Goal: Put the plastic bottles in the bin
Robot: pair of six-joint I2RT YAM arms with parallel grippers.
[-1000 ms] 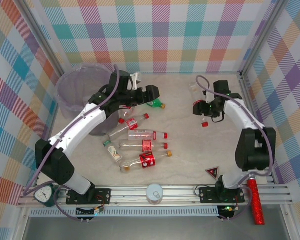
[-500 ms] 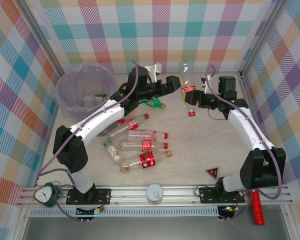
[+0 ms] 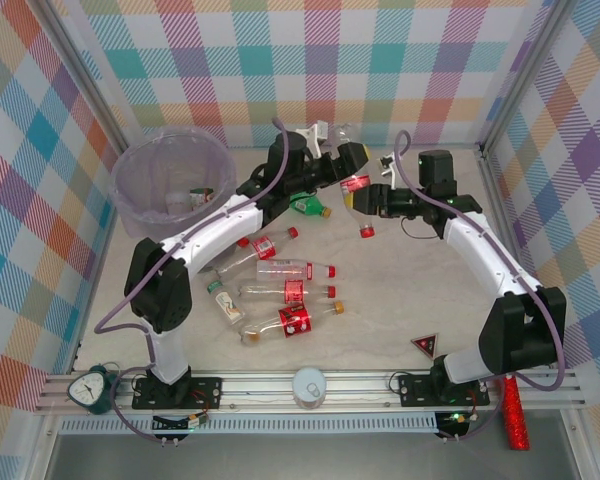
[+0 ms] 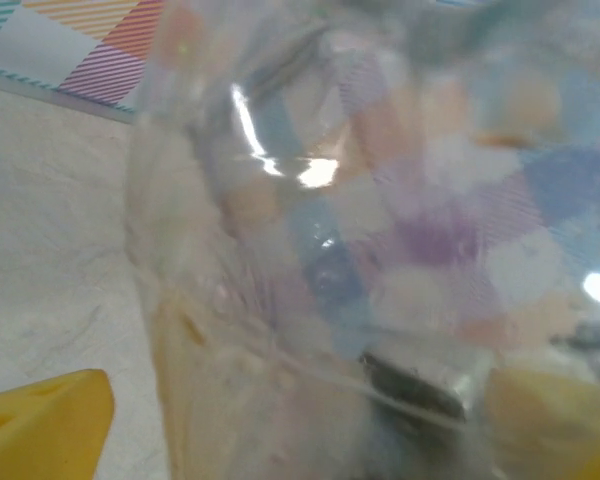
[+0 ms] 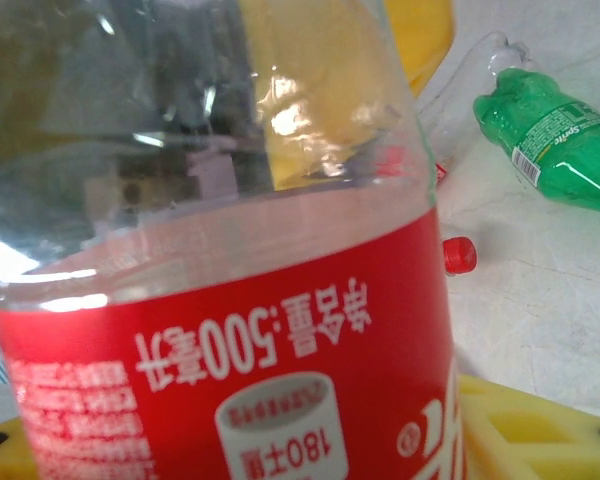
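My right gripper [image 3: 378,200] is shut on a clear bottle with a red label [image 3: 356,185], held in the air at the back middle with its red cap [image 3: 366,232] pointing down. In the right wrist view that label [image 5: 230,390] sits between my yellow fingers [image 5: 540,430]. My left gripper [image 3: 345,160] is open, its jaws standing wide round the same bottle's upper end [image 4: 360,230]; a gap shows beside the left fingertip [image 4: 40,420]. The pale-purple bin [image 3: 130,195] stands at the back left. Several more bottles [image 3: 285,292] lie mid-table, a green one [image 3: 308,207] among them.
A small clock [image 3: 88,388], a white round lid [image 3: 308,385] and a red triangle [image 3: 425,346] sit near the front rail. A red glittery stick [image 3: 515,405] lies at the front right. Plaid walls close in the back and sides.
The right arm carried its bottle left toward the middle. The left arm swung away from the bin to the right, and its jaws now stand round the bottle's upper end.
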